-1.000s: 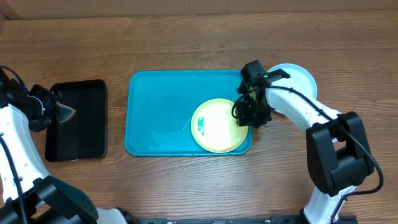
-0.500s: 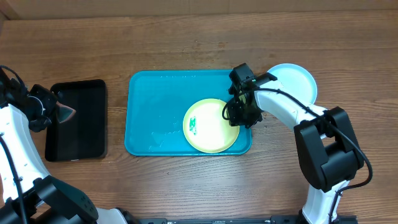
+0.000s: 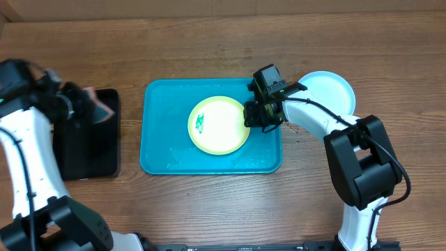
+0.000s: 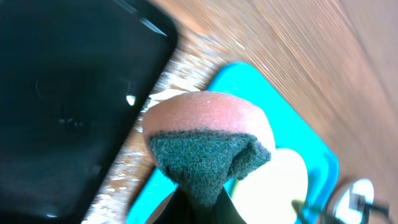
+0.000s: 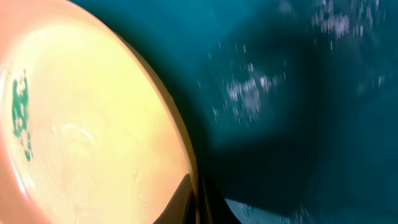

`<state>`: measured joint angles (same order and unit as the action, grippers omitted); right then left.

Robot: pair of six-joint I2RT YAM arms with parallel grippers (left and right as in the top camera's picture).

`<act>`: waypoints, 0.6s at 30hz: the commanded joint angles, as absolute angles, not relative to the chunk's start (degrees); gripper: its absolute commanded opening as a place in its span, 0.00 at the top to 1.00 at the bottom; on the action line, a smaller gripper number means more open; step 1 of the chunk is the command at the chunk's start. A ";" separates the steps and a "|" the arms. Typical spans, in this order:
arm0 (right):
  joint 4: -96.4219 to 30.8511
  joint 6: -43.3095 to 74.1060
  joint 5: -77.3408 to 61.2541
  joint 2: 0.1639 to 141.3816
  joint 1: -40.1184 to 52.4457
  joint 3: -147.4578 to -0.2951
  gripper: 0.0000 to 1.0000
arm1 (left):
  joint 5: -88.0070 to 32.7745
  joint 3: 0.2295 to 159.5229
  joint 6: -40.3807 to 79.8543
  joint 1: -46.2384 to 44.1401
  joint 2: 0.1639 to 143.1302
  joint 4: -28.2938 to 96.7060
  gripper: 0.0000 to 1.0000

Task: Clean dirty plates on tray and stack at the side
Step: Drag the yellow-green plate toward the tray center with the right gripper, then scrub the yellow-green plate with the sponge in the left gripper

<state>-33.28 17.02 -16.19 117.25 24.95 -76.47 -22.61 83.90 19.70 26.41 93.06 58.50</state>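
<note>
Tray: the large turquoise-blue rectangular plastic tray [image 3: 164, 143] lies in the middle of the wooden desk [image 3: 223, 42], its long sides parallel to the near edge; the right wrist view shows pale wet specks [image 5: 249, 90] on its floor

Plate on the tray: the round yellow-green rimmed plastic plate [image 3: 218, 125] lies flat inside the tray, a little right of its centre and clear of the raised rim; a small green smear [image 3: 200, 124] sits on the part of the plate nearest the desk's left edge

Plate at the side: a round light blue plastic plate [image 3: 329, 92] rests on bare wood just beyond the tray's far right corner, toward the right edge; whether another plate lies under it cannot be told

Right gripper: the right gripper [image 3: 256, 117] is at the right rim of the plate on the tray; in its wrist view the dark fingers [image 5: 180, 208] are drawn almost together with the plate's edge nipped between them

Left gripper: the left gripper [image 3: 89, 106], blurred from overhead, hangs over the far right corner of the smaller black rectangular tray [image 3: 87, 153] beside the left edge; it is clamped on a salmon-pink foam sponge with a dark green scouring face [image 4: 205, 134], that face bunched where the fingers pinch it
</note>
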 commanded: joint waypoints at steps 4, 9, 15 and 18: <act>-28.58 19.77 -15.05 118.89 26.46 -76.12 0.96 | -24.64 81.54 16.75 13.45 94.41 55.07 0.96; -27.49 20.97 -12.88 118.89 28.05 -76.12 0.96 | -24.67 79.53 21.80 3.97 100.01 51.00 0.96; -27.90 22.13 -8.10 118.91 29.71 -76.12 0.96 | -24.67 79.22 24.47 -6.11 108.62 46.65 0.96; -28.29 22.76 -7.90 118.91 29.78 -76.12 0.96 | -24.69 79.22 24.49 -9.78 111.96 44.29 0.96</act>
<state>-27.73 21.43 -10.44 117.93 29.17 -76.44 -23.83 79.83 23.00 -6.42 109.10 45.56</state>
